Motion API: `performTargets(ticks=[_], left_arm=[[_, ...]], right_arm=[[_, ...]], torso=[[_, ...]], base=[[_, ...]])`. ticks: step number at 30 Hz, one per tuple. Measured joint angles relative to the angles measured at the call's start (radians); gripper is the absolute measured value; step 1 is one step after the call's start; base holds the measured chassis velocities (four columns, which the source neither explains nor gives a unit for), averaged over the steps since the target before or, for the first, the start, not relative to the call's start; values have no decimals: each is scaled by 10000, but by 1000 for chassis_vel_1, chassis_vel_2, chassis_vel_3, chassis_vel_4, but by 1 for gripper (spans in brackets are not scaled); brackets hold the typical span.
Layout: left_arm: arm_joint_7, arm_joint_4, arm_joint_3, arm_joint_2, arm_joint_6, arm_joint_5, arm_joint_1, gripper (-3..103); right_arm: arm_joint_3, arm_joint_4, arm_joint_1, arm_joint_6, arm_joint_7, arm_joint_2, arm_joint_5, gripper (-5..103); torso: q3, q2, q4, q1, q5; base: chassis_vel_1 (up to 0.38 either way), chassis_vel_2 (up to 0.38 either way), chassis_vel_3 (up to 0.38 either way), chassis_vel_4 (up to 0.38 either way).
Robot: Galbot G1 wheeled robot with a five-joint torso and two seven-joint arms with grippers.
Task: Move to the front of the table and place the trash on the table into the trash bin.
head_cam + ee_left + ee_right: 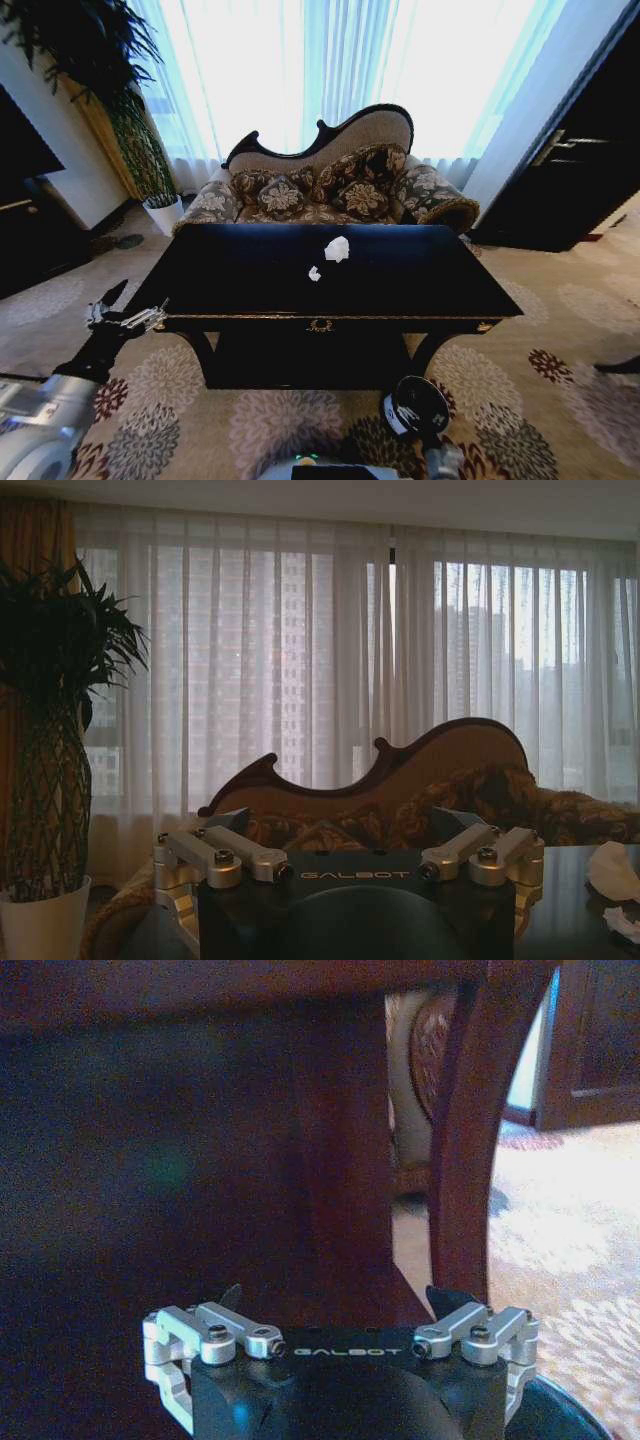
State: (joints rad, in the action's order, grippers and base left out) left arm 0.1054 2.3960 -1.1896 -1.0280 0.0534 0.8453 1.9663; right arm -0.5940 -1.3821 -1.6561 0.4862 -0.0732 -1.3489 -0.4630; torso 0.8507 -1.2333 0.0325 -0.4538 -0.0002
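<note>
Left gripper (pixel 118 308) hovers off table's left front corner, fingers spread, empty. Right gripper (pixel 338 1305) low before table (pixel 250 290) front, near curved leg, fingers parted, empty. Crumpled white paper wad (pixel 337 249) and smaller scrap (pixel 314 273) lie mid-tabletop, just apart. Patterned sofa (pixel 330 190) behind table, potted plant (pixel 150 170) at left.

On the table (pixel 420 285) lie two pieces of white trash: one crumpled wad (pixel 337 249), one smaller scrap (pixel 314 274). Behind the table stands one sofa (pixel 330 185).
</note>
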Motion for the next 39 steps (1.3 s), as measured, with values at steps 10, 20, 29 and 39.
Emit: performTargets(ticks=[10, 20, 29, 39], left_arm=[[0, 0, 0, 0, 0, 0, 0, 100], [0, 0, 0, 0, 0, 0, 0, 100], [0, 0, 0, 0, 0, 0, 0, 100], [0, 0, 0, 0, 0, 0, 0, 100]], right_arm=[[-950, -2607, -1538, 651, -219, -599, 211, 100], [-2109, -4623, -2253, 846, -214, -910, 497, 100], [-2875, -6816, -2714, 226, -127, -895, -29, 100], [-3173, -8382, -2358, -1559, 253, -175, -314, 100]], torso=[[0, 0, 0, 0, 0], [1, 0, -1, 0, 1], [1, 2, 0, 0, 0], [2, 2, 0, 0, 1]], base=[[0, 0, 0, 0], [0, 0, 0, 0], [0, 0, 0, 0], [0, 0, 0, 0]])
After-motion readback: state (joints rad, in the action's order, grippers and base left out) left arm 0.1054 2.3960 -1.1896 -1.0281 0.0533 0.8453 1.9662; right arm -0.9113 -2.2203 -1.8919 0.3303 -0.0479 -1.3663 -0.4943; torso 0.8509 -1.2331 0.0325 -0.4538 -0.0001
